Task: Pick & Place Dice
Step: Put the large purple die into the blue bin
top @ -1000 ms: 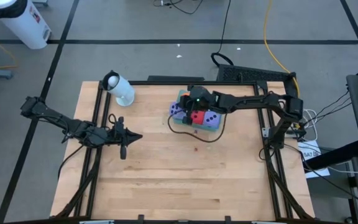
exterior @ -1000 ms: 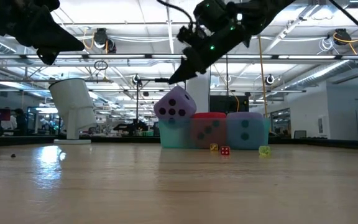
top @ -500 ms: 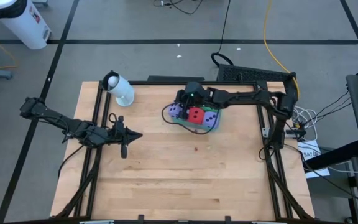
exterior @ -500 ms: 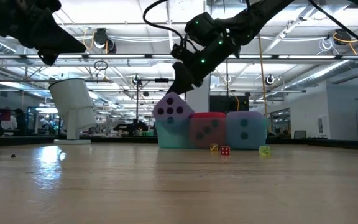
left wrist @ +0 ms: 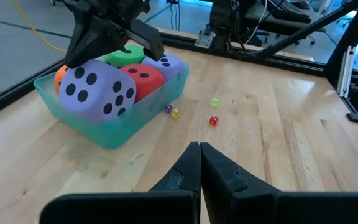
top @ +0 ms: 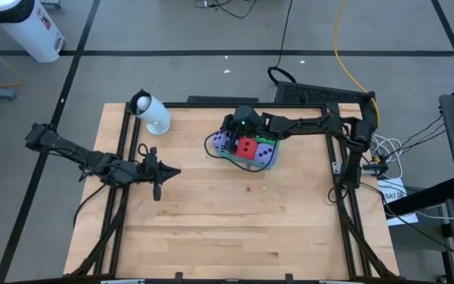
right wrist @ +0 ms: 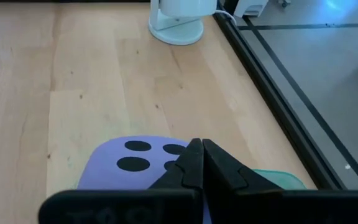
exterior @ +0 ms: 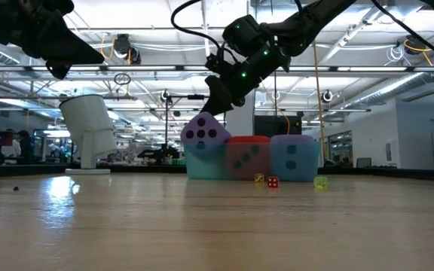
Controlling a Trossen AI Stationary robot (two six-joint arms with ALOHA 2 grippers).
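A teal bin (left wrist: 110, 132) stands at the table's far middle and holds the dice. A purple die (left wrist: 98, 90) sits tilted at the bin's left end. Beside it are a red die (left wrist: 145, 78), a green die (left wrist: 124, 56), an orange die (left wrist: 61, 74) and a second purple die (left wrist: 169, 62). My right gripper (exterior: 209, 106) is shut and slants down onto the tilted purple die (right wrist: 135, 165). My left gripper (top: 172, 172) is shut and waits above the table's left side, touching nothing. My right gripper meets the tilted purple die with its shut fingertips (right wrist: 192, 155). They lie on the die's upper face near its far edge (right wrist: 166, 149), not around it. The fingers slant down from the table's far right. The die stays tilted inside the bin's left end.
Several tiny dice, among them a red one (left wrist: 213, 121) and a green one (left wrist: 214, 101), lie on the wood in front of the bin. A white cup-shaped object (top: 152, 113) stands at the far left. Black rails (top: 117, 158) run along the table's sides.
My right gripper has come down, tipping more steeply, onto the tilted purple die. The die has sunk lower into the bin's left end. The bin has slid a little toward the table's left edge.
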